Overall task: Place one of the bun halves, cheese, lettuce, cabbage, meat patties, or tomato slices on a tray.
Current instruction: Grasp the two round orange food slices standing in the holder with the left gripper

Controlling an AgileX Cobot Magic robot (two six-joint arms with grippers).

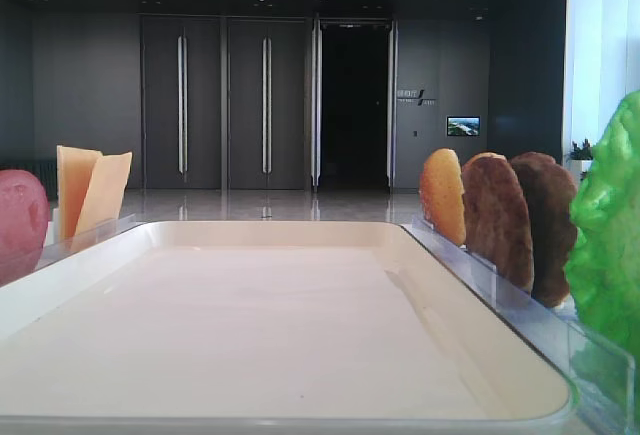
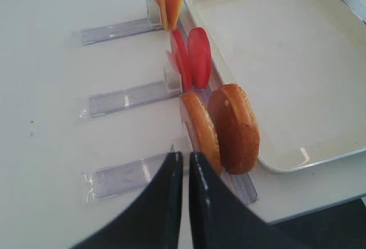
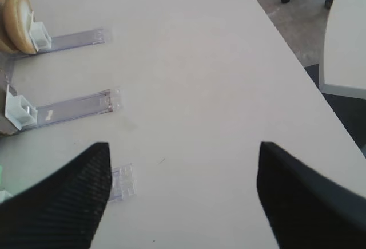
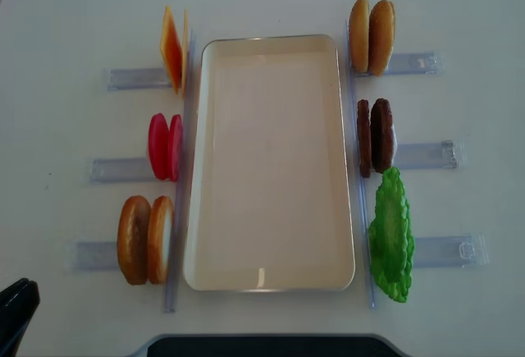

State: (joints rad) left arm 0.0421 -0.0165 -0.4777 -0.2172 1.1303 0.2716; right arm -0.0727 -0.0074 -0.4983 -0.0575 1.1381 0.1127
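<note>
The cream tray [image 4: 271, 41] lies empty mid-table. On its left stand cheese [image 4: 172, 49], tomato slices [image 4: 164, 145] and two bun halves [image 4: 134, 240]. On its right stand two more bun halves [image 4: 381, 37], meat patties [image 4: 373, 135] and lettuce [image 4: 391, 238]. No cabbage is in view. My left gripper [image 2: 186, 154] is shut on nothing, just short of the near bun halves [image 2: 234, 129], at the table's front left corner [image 4: 16, 308]. My right gripper [image 3: 183, 146] hangs open over bare table, with a bun half [image 3: 20, 20] far to its left.
Clear plastic holder rails [image 4: 123, 78] stick out sideways from each food pair. In the right wrist view the table edge [image 3: 297, 60] runs diagonally, with floor and another table [image 3: 349, 43] beyond. The front table edge [image 2: 309, 203] is close to the tray.
</note>
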